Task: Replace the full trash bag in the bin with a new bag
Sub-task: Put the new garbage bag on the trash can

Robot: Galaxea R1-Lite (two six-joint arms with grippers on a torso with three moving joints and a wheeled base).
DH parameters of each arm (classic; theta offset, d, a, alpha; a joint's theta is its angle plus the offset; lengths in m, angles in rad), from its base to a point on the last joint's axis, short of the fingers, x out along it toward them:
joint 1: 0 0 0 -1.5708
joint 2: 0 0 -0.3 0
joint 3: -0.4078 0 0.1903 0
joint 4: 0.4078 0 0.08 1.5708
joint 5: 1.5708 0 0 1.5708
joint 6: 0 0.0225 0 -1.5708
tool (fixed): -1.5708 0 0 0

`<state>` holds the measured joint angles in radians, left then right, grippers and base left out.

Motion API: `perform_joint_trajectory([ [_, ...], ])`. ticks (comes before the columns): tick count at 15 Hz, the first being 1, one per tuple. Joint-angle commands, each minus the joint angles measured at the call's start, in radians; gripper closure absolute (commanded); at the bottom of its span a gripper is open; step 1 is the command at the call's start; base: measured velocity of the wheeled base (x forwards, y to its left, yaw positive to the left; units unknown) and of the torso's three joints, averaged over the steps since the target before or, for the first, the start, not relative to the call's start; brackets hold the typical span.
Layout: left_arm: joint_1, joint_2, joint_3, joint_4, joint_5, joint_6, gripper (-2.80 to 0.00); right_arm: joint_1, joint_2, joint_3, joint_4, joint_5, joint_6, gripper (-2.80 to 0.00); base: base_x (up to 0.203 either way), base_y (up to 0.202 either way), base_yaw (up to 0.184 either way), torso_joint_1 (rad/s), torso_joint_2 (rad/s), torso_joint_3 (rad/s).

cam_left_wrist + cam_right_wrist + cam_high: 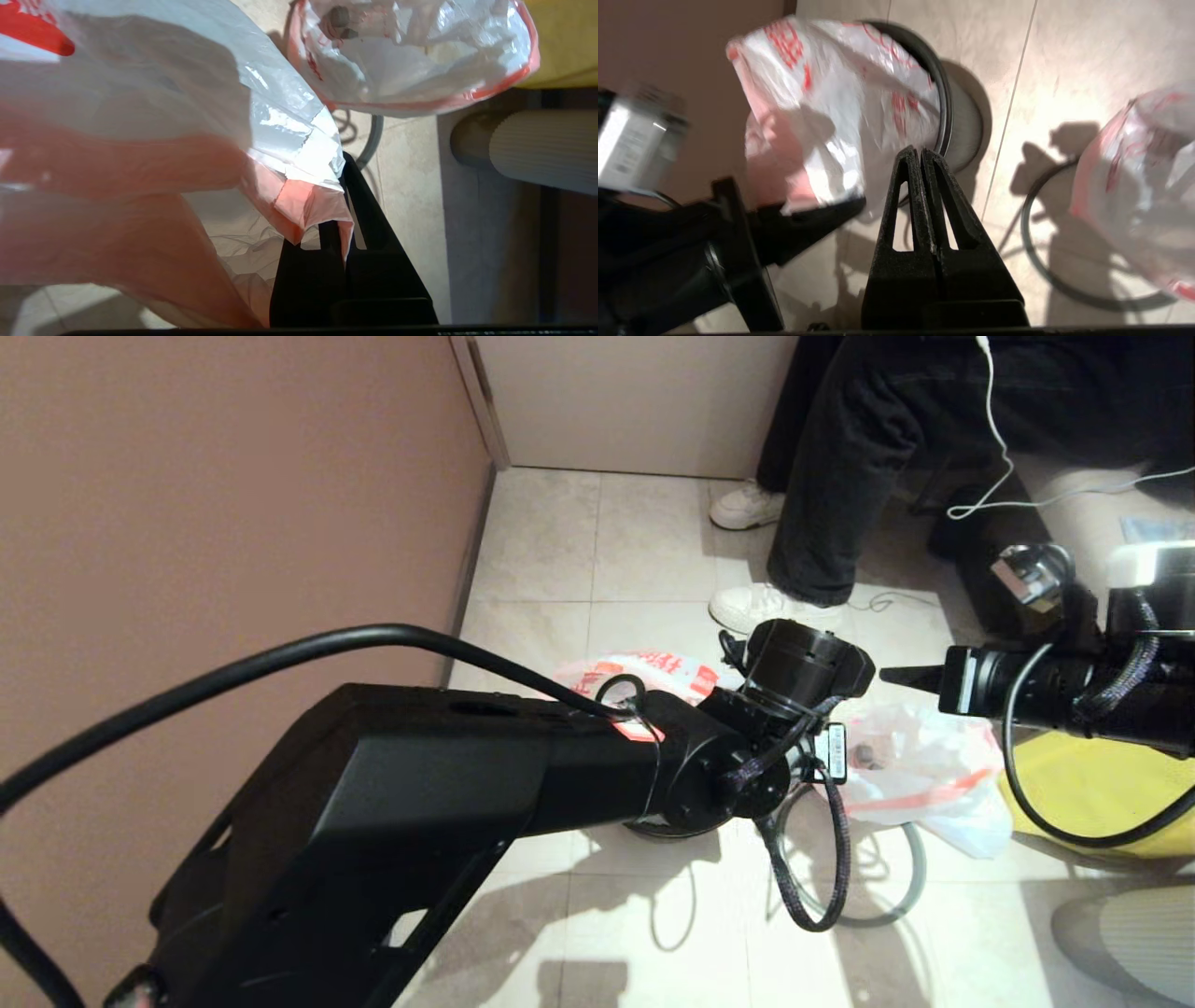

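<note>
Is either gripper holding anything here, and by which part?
The left gripper is shut on the smooth translucent white plastic bag, pinching its pink-red rim band. The right gripper is shut and empty, above the floor.

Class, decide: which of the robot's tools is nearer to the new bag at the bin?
Left. The left tool is shut on the new bag at its pink rim band. The right tool is shut and empty, apart from that bag, above the floor near the bin.

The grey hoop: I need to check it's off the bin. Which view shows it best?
The right wrist view: the grey hoop lies flat on the floor tiles, apart from the bin. The head view shows part of it behind cables; the left wrist view shows only a sliver.
</note>
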<state>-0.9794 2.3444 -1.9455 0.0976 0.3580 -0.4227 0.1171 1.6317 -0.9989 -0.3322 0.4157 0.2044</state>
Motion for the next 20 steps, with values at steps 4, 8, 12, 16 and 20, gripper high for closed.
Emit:
perform_joint_trajectory([
  [4,-0.001,0.035,-0.015,-0.042,-0.005,0.030,-2.80,-0.002,-0.026,0.054,-0.111,0.011,-0.008,0.00,0.000,0.000,0.000,0.000,0.00,0.000],
  [8,-0.026,-0.043,-0.010,0.035,0.075,0.005,-2.80,0.024,-0.027,0.043,-0.110,0.002,0.037,0.00,0.000,0.000,0.000,0.000,0.00,0.000],
  [12,-0.038,-0.162,-0.010,0.180,0.127,-0.072,-2.80,0.046,-0.004,0.034,-0.110,-0.073,0.041,0.00,0.000,0.000,0.000,0.000,0.00,0.000],
  [16,-0.085,-0.212,-0.010,0.371,0.051,-0.108,-2.80,0.046,0.022,0.028,-0.109,-0.090,0.041,0.00,0.000,0.000,0.000,0.000,0.00,0.000],
  [20,-0.038,-0.260,0.032,0.376,0.114,-0.153,0.00,0.054,0.028,0.032,-0.107,-0.092,0.027,0.00,0.000,0.000,0.000,0.000,0.00,0.000],
])
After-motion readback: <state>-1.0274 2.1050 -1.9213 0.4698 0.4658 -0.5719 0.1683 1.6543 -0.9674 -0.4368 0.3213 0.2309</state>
